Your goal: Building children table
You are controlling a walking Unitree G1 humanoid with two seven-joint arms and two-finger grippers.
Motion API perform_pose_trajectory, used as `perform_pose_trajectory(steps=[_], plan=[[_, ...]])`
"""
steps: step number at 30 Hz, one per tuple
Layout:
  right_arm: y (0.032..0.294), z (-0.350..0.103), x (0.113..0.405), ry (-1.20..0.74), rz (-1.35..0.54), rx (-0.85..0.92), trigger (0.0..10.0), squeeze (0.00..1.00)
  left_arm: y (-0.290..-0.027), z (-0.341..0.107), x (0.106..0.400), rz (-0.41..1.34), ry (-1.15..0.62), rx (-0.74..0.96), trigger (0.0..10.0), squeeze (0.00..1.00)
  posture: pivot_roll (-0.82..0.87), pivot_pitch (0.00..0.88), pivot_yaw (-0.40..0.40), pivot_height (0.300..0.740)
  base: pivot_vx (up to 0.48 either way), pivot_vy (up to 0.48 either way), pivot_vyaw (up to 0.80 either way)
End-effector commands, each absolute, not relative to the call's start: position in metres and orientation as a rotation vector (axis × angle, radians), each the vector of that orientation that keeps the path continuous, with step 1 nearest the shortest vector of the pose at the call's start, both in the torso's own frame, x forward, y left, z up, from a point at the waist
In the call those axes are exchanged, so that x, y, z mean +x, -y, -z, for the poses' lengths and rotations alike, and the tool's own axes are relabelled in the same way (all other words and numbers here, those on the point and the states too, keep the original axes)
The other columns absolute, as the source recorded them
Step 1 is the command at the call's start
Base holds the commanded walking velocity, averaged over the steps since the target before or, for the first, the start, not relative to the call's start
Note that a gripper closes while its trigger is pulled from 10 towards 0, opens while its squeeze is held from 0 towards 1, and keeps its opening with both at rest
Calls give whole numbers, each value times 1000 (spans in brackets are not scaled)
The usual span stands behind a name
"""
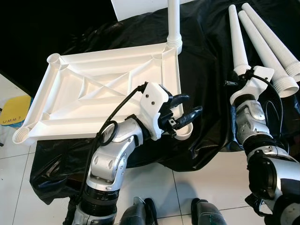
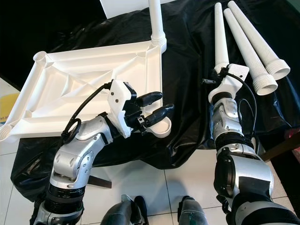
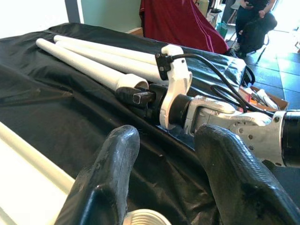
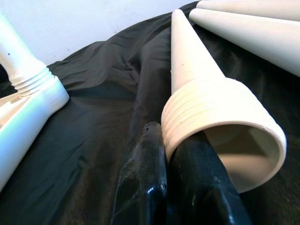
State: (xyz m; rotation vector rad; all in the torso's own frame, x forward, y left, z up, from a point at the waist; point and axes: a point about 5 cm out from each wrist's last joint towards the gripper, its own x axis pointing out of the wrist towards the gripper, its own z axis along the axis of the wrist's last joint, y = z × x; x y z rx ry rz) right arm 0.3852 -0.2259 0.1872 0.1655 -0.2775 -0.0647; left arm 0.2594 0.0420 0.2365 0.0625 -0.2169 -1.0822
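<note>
— Now, where is the tabletop (image 1: 103, 89)?
— Upside down on the black sheet (image 1: 206, 56), one leg (image 1: 174, 21) already standing in its far corner. The left pincer (image 1: 187, 112) is open above the near corner socket (image 1: 183, 131).
— And the right pincer (image 4: 180, 183)?
— It grips the threaded end of a loose leg (image 4: 206, 103), beside two more legs (image 1: 272, 51).

A white plastic tabletop (image 1: 101, 96) is lying upside down on the black sheet (image 1: 206, 70), its ribbed underside facing up and its left end reaching past the sheet's left edge; round sockets are sitting at its corners; one white leg (image 1: 174, 21) is standing upright in the far right socket, while the near right socket (image 1: 183, 131) is standing open; three more tapered white legs are lying side by side near the sheet's far right corner, threaded wide ends (image 1: 287, 87) pointing toward the near edge.
</note>
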Motion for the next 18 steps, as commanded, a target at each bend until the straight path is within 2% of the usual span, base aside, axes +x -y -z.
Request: perform_pose_trajectory(steps=[1,6,7,8,9,18], plan=[[221,-182,383,286,34,144,0,0,-48,-235,263,956,206,45,10000,0,-18,211,142,740,0,0,0],[218,-186,381,329,-3,104,0,0,-48,-236,264,954,207,47,10000,0,-19,204,140,740,0,0,0],[216,-189,380,355,-21,80,1725,0,-48,-236,265,951,208,49,10000,0,-20,203,139,740,0,0,0],[216,-189,380,355,-21,80,1725,0,-48,-236,265,951,208,49,10000,0,-20,203,139,740,0,0,0],[212,-196,378,404,-50,42,10000,0,-49,-236,266,943,205,50,10000,0,-25,199,134,740,0,0,0],[199,-211,370,525,-93,-23,10000,0,-52,-236,272,916,196,44,10000,0,-43,183,122,740,0,0,0]])
